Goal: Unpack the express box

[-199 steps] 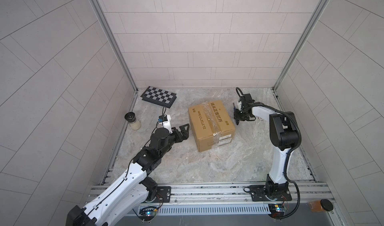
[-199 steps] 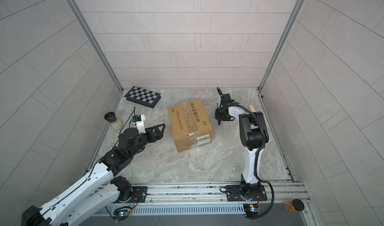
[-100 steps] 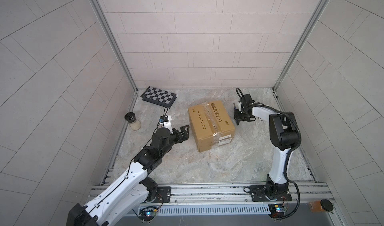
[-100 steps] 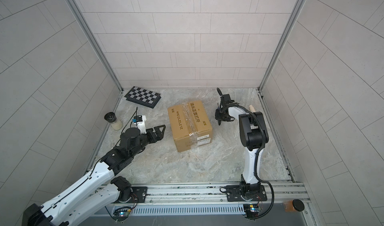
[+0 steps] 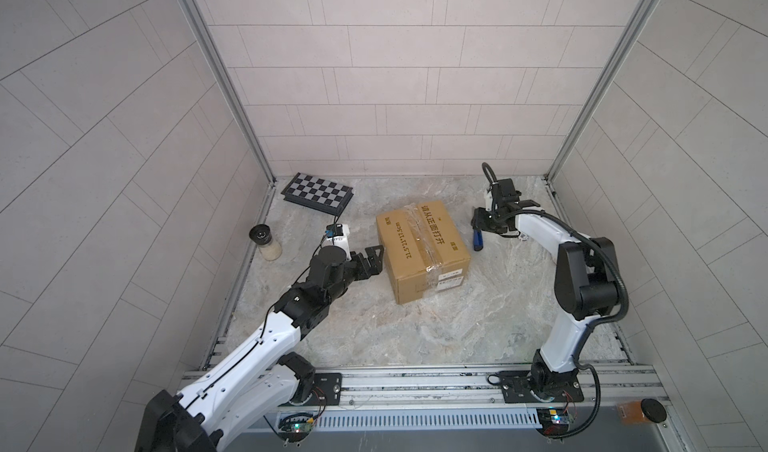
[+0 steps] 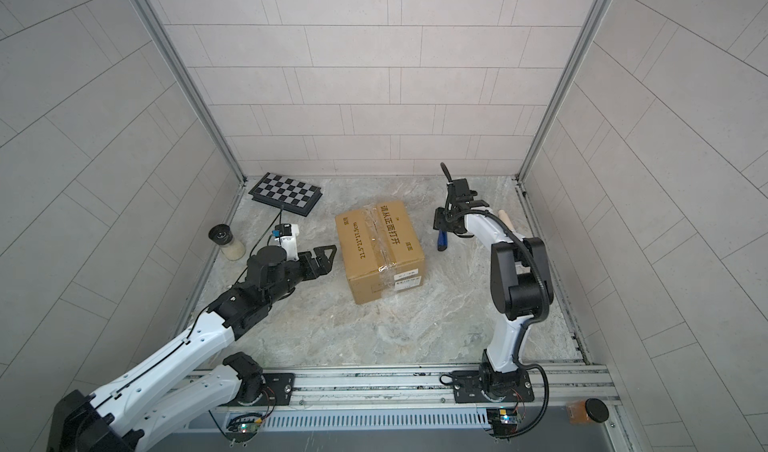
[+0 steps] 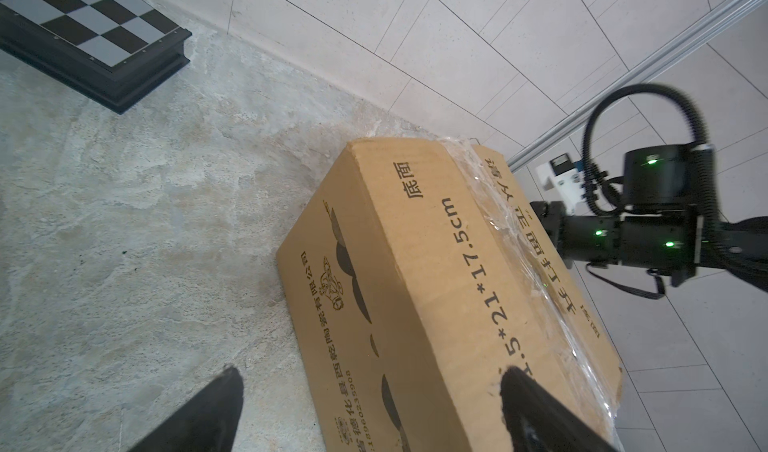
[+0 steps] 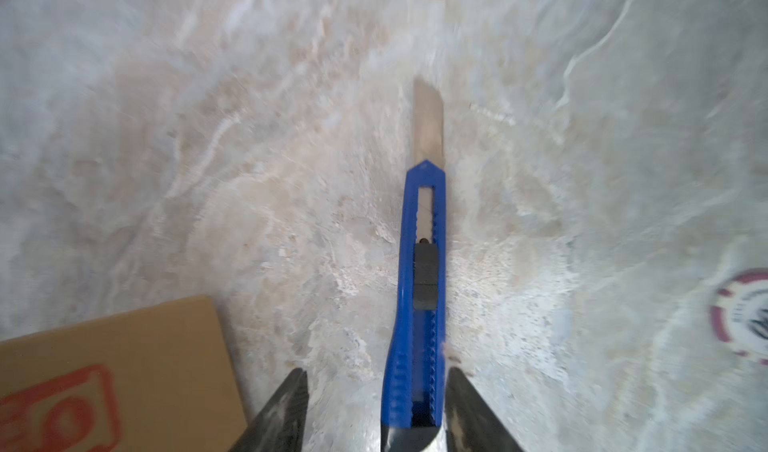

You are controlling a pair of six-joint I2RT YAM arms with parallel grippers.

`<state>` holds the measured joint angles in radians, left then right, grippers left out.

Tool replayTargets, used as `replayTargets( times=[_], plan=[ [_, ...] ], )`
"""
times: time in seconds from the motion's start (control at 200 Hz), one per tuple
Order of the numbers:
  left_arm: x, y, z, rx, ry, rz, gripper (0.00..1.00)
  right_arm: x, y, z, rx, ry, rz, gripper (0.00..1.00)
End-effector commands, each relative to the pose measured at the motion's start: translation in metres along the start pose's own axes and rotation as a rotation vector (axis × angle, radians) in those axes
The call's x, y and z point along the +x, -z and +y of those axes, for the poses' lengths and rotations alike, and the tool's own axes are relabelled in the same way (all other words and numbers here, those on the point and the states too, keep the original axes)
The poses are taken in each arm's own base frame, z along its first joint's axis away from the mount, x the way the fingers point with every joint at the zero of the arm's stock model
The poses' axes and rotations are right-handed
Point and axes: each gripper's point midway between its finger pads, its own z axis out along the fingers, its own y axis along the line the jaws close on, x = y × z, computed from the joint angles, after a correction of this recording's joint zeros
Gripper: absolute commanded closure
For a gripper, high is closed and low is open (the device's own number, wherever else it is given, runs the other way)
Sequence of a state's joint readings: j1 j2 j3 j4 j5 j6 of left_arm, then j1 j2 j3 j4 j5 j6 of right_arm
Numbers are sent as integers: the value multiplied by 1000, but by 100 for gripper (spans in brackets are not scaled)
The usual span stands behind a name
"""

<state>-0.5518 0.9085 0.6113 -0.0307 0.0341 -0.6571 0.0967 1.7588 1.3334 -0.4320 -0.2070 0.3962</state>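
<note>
Arm links (image 5: 249, 346): white shells, black joints
Cable (image 7: 648, 89): black corrugated hose
Fingers (image 7: 208, 416): black, tapered
Joint lights (image 7: 598, 233): green
Base plates (image 5: 515, 389): black, screwed

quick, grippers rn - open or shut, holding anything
Left gripper: open, empty, by the brown cardboard express box.
Right gripper: open, jaws loosely straddling the blue plastic utility knife, not clamped.
</note>
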Motion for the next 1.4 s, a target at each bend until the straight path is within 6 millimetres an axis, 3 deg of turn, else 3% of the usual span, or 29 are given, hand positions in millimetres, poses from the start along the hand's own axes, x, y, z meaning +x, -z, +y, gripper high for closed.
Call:
replayTargets(
  times=[0.0,0.145,0.27,0.441,0.681,0.786,1.031,1.397],
  plan=[
    [-17,-4,-24,71,-42,-6,0,-10,49,2,-14,-48,-113,41],
    [-18,-23,-34,80,-69,46,0,6,105,18,-57,-20,-223,35],
    [-9,-42,-30,33,-83,119,0,27,148,43,-52,97,-315,31],
    [9,-60,-13,-75,-101,216,0,61,172,83,-55,249,-274,29],
    [36,-68,14,-197,-125,308,0,93,164,153,-85,454,-206,27],
    [40,-68,20,-224,-132,311,0,100,154,171,-78,504,-188,27],
    [46,-67,26,-232,-131,310,0,105,129,180,-10,570,-141,27],
    [54,-69,32,-235,-127,321,0,111,103,173,146,648,-118,26]
  ],
)
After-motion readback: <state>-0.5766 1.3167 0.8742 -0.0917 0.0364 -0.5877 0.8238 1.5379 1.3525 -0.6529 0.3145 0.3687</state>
